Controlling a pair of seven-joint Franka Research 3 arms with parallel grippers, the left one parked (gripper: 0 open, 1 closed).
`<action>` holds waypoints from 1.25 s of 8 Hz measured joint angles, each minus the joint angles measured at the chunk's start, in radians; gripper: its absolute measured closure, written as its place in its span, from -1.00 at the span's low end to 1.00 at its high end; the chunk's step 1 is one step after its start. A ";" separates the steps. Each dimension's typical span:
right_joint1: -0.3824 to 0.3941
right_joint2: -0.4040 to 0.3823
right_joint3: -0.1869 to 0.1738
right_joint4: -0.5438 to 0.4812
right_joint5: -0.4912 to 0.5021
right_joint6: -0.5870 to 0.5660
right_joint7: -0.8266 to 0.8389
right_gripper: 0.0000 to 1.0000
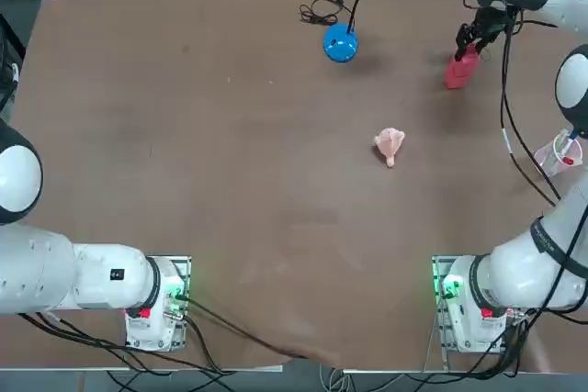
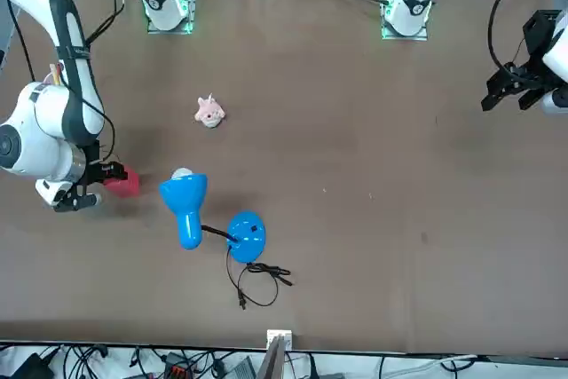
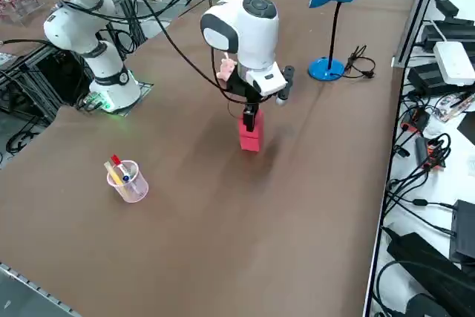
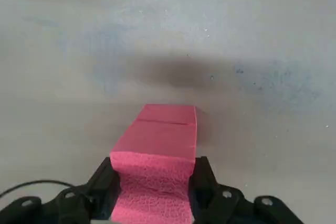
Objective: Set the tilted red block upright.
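The red block (image 1: 460,71) hangs above the brown table at the far right, upright or nearly so in the right side view (image 3: 250,136). My right gripper (image 1: 471,39) comes down on its top end and is shut on it. In the right wrist view the two black fingers (image 4: 104,184) press both sides of the red block (image 4: 157,161), whose lower end hangs clear of the table. From the front the red block (image 2: 122,184) pokes out beside the right gripper (image 2: 99,182).
A blue desk lamp (image 1: 340,43) with a coiled cord stands at the far middle. A pale pink lumpy object (image 1: 390,144) lies mid-table. A clear cup of pens (image 1: 560,155) sits near the right edge.
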 joint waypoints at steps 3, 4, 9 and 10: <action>0.000 0.002 0.000 0.000 0.000 0.000 -0.001 -0.37; 0.000 0.003 0.000 0.000 0.000 0.000 -0.001 -0.37; 0.000 0.006 0.001 0.000 0.000 0.000 -0.001 -0.42; 0.001 0.007 0.002 0.000 0.000 0.000 -0.002 -0.71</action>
